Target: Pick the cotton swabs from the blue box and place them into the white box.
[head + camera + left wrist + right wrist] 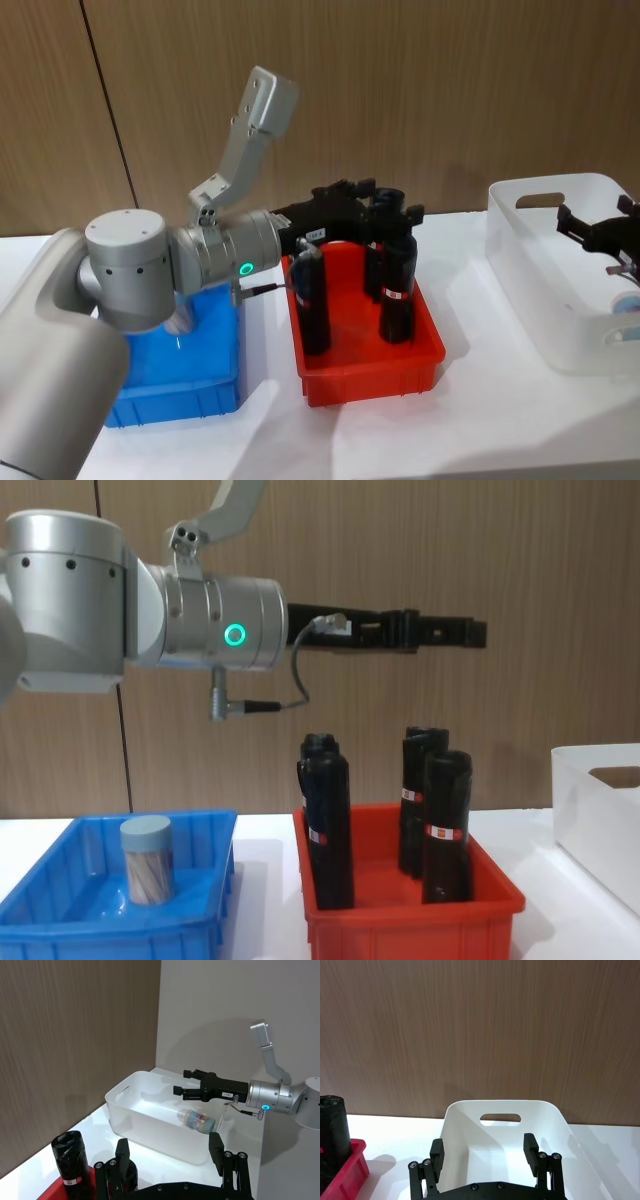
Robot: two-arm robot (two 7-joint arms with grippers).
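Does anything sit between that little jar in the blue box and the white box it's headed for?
Yes. The red bin, holding tall black cylinders, stands between the blue box and the white box, so the jar would likely need lifting over them.

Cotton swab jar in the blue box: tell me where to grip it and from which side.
Grip the jar across its round clear body just below the flat lid, coming straight down from above. It stands upright, and the sloped walls of the blue box likely hinder a sideways approach.
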